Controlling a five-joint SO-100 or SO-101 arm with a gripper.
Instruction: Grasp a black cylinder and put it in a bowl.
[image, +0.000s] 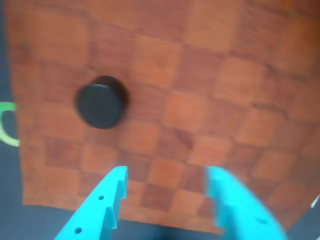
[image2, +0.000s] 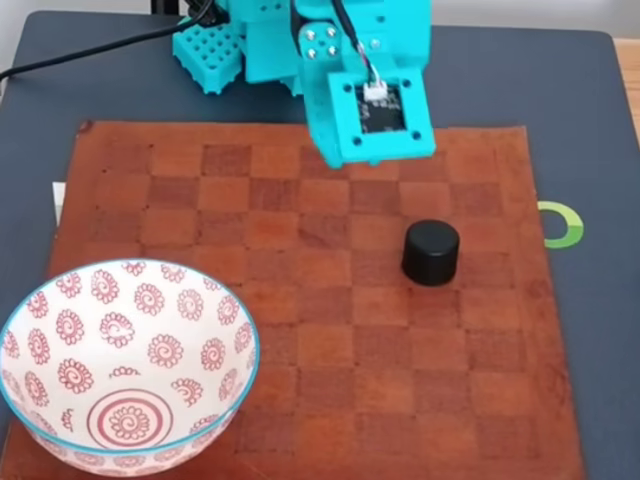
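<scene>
Two bright blue-green fingers (image: 105, 210) of the hand (image: 165, 192) poke up from the bottom of the wrist view. They are spread wide apart and hold nothing. Between them you can see the brown checkered mat (image: 210, 75).

Going left to right in the wrist view: a bit of a green ring mark (image: 6, 125) sits at the 9 o'clock edge on the dark desk (image: 10, 200). Next comes the black cylinder (image: 101, 102). It stands on the mat at about 10 o'clock from the hand, well apart from both fingers. Its flat top faces up. This picture is a little blurry.

Now the fixed view, left to right. The bowl (image2: 60, 310) is at the 7 o'clock corner. It is big, white, with red swirly flowers, red rings in the middle and a light blue rim. It sits on the mat (image2: 300, 380) and is empty. The blue-green arm (image2: 340, 70) is at the 12 o'clock edge, leaning over the top of the mat. The black cylinder (image2: 431, 252) stands upright on the mat, a little right of the middle, below the arm and not touching it. From the bowl it is at about 2 o'clock, well apart. The green ring mark (image2: 562, 225) is at 3 o'clock on the dark desk (image2: 590, 130), just off the mat.
</scene>
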